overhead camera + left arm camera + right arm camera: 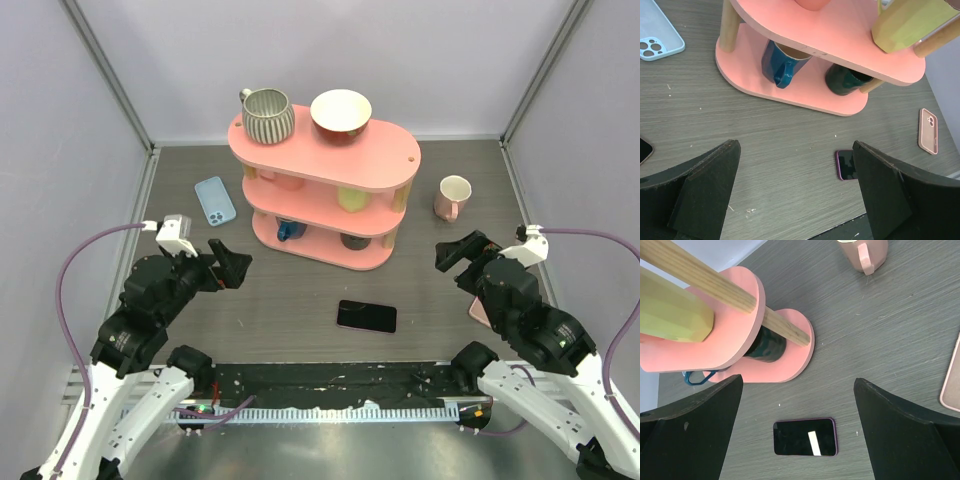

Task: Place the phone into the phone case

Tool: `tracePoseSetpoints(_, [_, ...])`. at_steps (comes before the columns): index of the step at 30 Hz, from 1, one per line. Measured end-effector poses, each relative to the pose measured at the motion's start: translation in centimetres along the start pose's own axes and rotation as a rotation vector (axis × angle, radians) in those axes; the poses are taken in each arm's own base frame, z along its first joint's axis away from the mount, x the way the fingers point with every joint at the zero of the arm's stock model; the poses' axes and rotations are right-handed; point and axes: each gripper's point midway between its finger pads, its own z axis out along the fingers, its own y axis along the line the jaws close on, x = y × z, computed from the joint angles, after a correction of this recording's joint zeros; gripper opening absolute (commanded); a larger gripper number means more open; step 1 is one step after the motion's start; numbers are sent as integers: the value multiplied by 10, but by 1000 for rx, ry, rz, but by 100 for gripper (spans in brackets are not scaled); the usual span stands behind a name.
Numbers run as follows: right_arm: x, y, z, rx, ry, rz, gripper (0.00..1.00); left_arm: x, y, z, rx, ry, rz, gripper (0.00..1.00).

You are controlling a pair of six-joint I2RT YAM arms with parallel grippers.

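Observation:
The phone (367, 316) lies flat, black screen up with a purple rim, on the table in front of the pink shelf. It shows in the right wrist view (805, 437) and partly behind a finger in the left wrist view (845, 164). A light blue phone case (215, 200) lies at the back left, also in the left wrist view (657, 40). A pink phone case (928, 131) lies at the right, its edge in the right wrist view (951, 380). My left gripper (236, 266) (795, 165) and right gripper (452, 258) (797, 390) are open, empty and above the table.
A three-tier pink shelf (390, 160) stands at mid-back with a striped mug (267, 114) and a bowl (341, 115) on top and cups on the lower tiers. A pink mug (453, 196) stands to its right. Walls enclose the table.

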Motion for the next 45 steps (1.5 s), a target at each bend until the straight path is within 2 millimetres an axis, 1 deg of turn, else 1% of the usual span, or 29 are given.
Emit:
tracePoseSetpoints(7, [1,0,0,6,3,21,99,2,1,2,-3,3,0,100])
tracePoseSetpoints(12, [5,-2,3,27,15,35,99,8,9,7,-34,10,2,100])
tracePoseSetpoints(15, [7,-6,6,63,18,27,97,13,15,10,-58,17,5,100])
tracePoseSetpoints(16, [7,-7,8,74,15,22,94,14,16,11,-64,20,7,100])
tracePoseSetpoints(19, [4,-17,16,150,-20,-12,91,15,19,13,-77,25,12,100])
tracePoseSetpoints(22, [-3,-28,27,255,-78,-71,91,14,20,12,-82,21,15,100])
tracePoseSetpoints(24, [-14,-35,37,360,-135,-162,88,14,21,10,-83,8,15,100])
tracePoseSetpoints(25, [-16,-38,40,401,-137,-188,87,14,22,9,-83,3,15,100])
tracePoseSetpoints(27, [-24,-42,45,461,-147,-181,86,14,23,7,-86,-5,15,100])
tracePoseSetpoints(28, [-29,-47,49,502,-148,-165,86,13,23,7,-87,-10,14,100])
tracePoseSetpoints(30, [-33,-66,57,591,-131,-128,85,12,24,6,-90,-15,15,100])
tracePoseSetpoints(32, [-34,-93,61,691,-98,-68,85,12,25,6,-95,-16,15,100])
tracePoseSetpoints(35, [-29,-130,59,806,-62,21,85,12,25,7,-97,-17,14,99])
tracePoseSetpoints(37, [-18,-147,56,846,-33,67,84,12,26,7,-106,-18,-4,96])
tracePoseSetpoints(40, [2,-158,52,861,12,107,83,15,30,11,-142,-11,-67,94])
tracePoseSetpoints(45, [36,-175,52,894,99,160,78,33,31,24,-176,78,-151,95])
